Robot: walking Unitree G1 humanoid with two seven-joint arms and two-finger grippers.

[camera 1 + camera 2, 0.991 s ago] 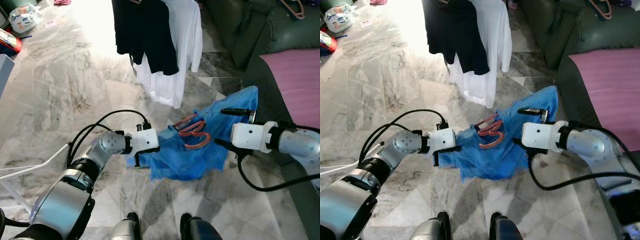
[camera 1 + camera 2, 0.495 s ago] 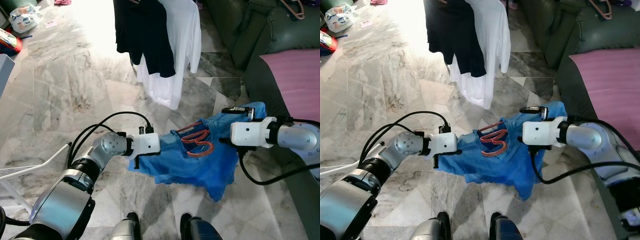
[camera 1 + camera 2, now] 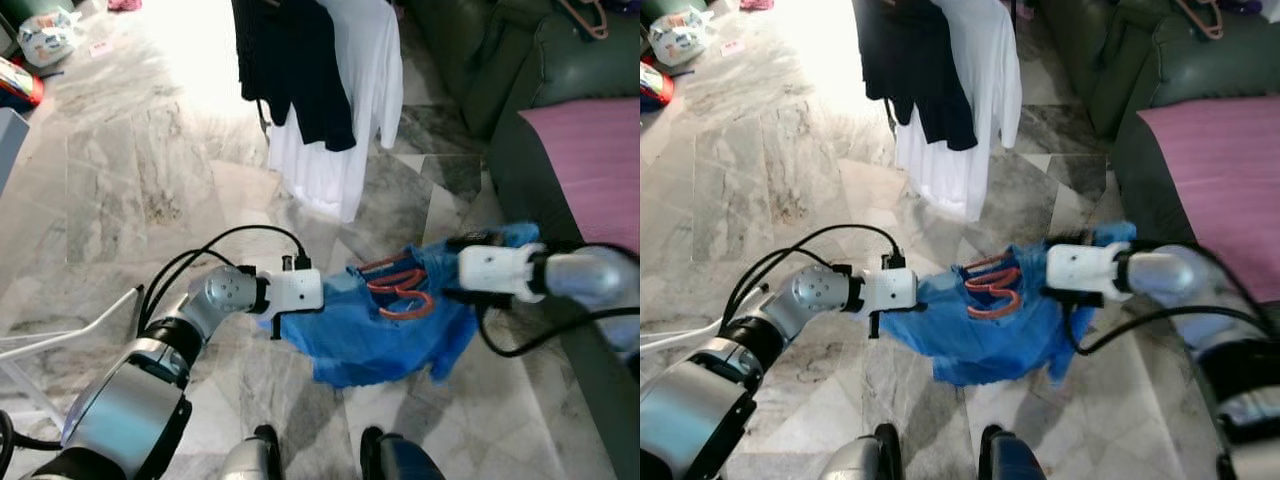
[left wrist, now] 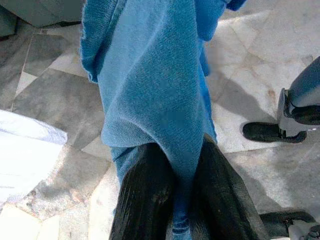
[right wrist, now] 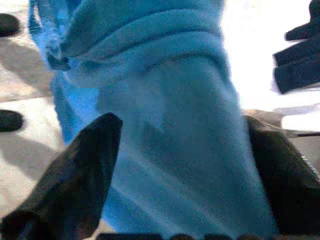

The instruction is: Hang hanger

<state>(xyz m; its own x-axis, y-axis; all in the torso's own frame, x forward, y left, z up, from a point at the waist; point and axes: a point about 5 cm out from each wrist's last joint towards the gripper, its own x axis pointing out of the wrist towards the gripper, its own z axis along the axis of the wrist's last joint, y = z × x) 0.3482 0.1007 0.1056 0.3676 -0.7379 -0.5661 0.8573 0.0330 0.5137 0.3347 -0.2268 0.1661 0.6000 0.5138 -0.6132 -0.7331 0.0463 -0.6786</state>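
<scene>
- Marble floor (image 3: 130, 190) lies under me, with a dark sofa (image 3: 560, 70) on my right and hung clothes (image 3: 320, 90) ahead.
- My left gripper (image 4: 172, 200) pinches the blue garment (image 3: 380, 335); my right gripper (image 5: 175, 170) straddles another fold, fingers apart.
- Orange hanger (image 3: 400, 290) sits inside the cloth slung between them.
- Cloth looks limp and light, the hanger stiff; I'd grasp its hook.
</scene>
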